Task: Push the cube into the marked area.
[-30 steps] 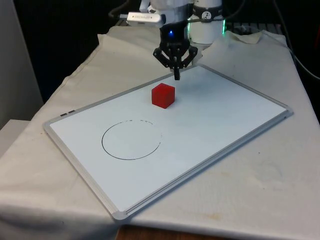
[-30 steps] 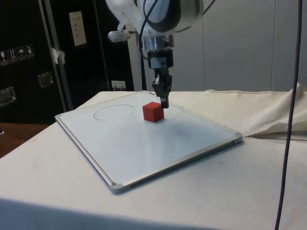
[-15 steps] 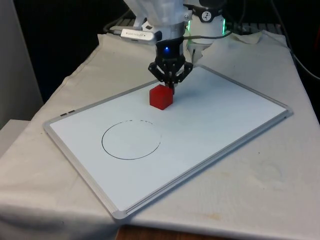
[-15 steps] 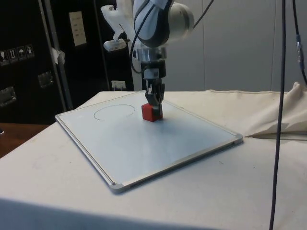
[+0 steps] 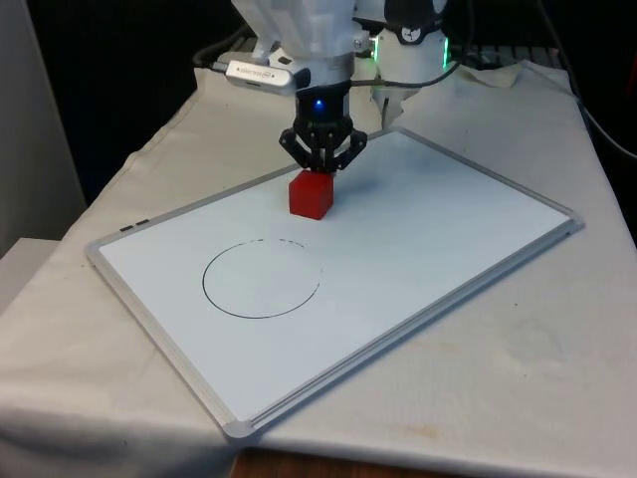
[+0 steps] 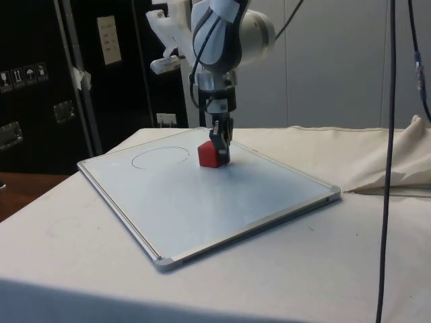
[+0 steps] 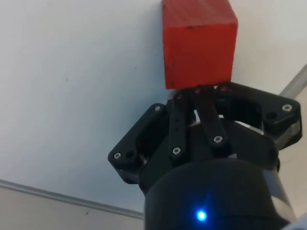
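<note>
A red cube [image 5: 312, 194] [image 6: 209, 154] [image 7: 198, 42] rests on a white board [image 5: 438, 229], on the robot's side of a thin black circle [image 5: 262, 279] [image 6: 160, 157] drawn on the board. My gripper [image 5: 322, 171] [image 6: 219, 138] [image 7: 198, 91] is shut, fingertips together, pressed against the cube's far face just above the board. The cube lies a short way outside the circle, toward the front view's right.
The board [image 6: 202, 202] has a grey metal frame and lies slanted on the white cloth [image 5: 518, 378]. Cloth folds bunch up near the robot's base [image 5: 488, 75]. Dark cables hang at the side view's right [image 6: 389, 134].
The gripper has come down and forward from behind the cube to touch it. The cube has slid a little toward the circle and the front view's left.
</note>
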Robot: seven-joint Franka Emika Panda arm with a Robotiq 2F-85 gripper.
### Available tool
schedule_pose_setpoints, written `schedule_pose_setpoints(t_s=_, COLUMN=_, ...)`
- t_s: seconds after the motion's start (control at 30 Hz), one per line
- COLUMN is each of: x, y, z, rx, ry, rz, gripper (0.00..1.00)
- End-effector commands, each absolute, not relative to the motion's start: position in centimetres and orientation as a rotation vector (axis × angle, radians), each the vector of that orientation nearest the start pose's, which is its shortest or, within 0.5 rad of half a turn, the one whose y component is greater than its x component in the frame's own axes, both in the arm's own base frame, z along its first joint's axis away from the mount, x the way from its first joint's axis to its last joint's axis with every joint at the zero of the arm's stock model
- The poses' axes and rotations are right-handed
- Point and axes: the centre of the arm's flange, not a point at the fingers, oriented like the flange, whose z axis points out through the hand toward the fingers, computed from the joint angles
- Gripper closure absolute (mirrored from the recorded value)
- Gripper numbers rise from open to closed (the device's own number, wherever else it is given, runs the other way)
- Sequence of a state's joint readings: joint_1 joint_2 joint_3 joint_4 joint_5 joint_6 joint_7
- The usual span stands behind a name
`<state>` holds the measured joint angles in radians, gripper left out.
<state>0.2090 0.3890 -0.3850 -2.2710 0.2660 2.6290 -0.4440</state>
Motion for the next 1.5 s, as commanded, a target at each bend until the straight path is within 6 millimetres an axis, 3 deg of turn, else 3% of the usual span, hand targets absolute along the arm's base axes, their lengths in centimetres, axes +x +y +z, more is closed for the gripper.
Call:
schedule_pose_setpoints(t_s=0.0, x=52.6, y=-10.8, z=19.7, rx=-3.171, ry=-0.108, rz=-0.015, gripper=1.0)
schedule_pose_setpoints(t_s=0.57, x=54.1, y=-12.1, z=19.8, rx=-3.225, ry=-0.203, rz=-0.006, gripper=1.0)
schedule_pose_setpoints(t_s=0.9, x=56.6, y=-12.4, z=19.9, rx=-3.248, ry=-0.233, rz=-0.039, gripper=1.0)
schedule_pose_setpoints(t_s=1.17, x=59.7, y=-12.0, z=19.9, rx=-3.255, ry=-0.256, rz=-0.066, gripper=1.0)
schedule_pose_setpoints(t_s=1.2, x=59.3, y=-12.2, z=20.0, rx=-3.264, ry=-0.255, rz=-0.066, gripper=1.0)
schedule_pose_setpoints(t_s=1.47, x=62.6, y=-11.6, z=19.7, rx=-3.267, ry=-0.253, rz=-0.087, gripper=1.0)
